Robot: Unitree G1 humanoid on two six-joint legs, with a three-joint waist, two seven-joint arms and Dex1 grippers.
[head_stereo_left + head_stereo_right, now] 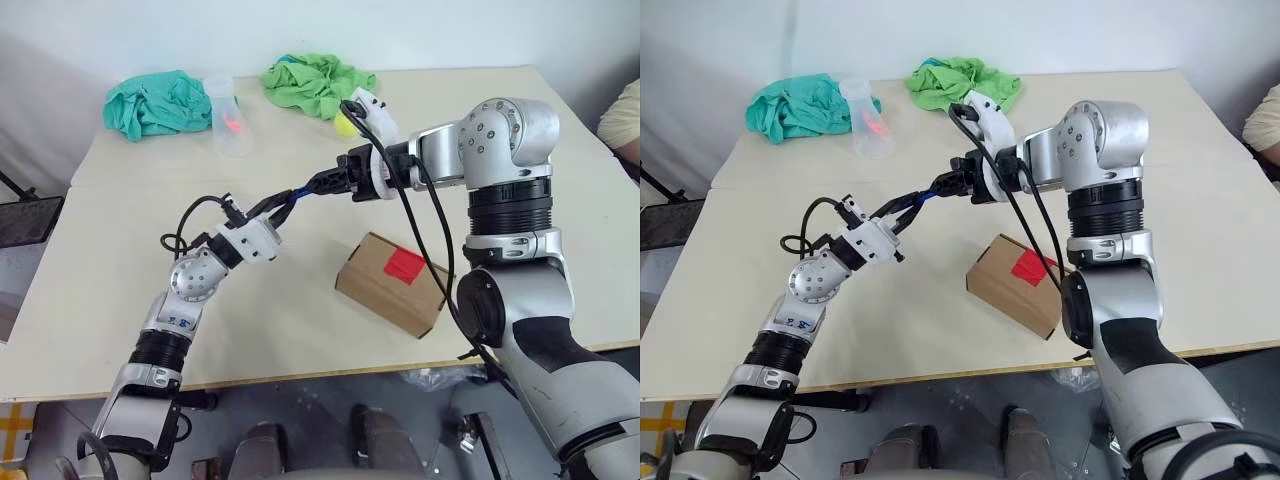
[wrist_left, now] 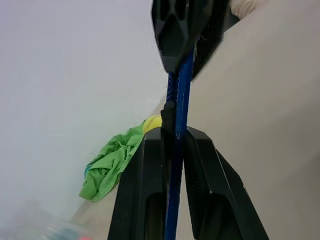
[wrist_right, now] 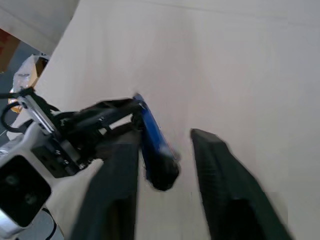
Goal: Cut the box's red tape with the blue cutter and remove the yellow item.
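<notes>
Left eye view: both arms meet in mid-air above the bench [image 1: 120,330], handing over the blue cutter [image 1: 298,195]. Left claw [image 1: 283,208] is clamped narrow on one end of it. In the right wrist view the right claw [image 3: 165,165] stands part open, fingers either side of the cutter's dark tip, one close, the other clear of it. Judging by this, no firm right grip yet. Cutter's long axis runs claw to claw, slim rigid plastic pen shape. Box [image 1: 393,283] lies on the bench below and nearer the right arm, plain matte cardboard, red tape [image 1: 404,265] glossy square on its top face, uncut. Yellow item is visible, beside the green cloth.
</notes>
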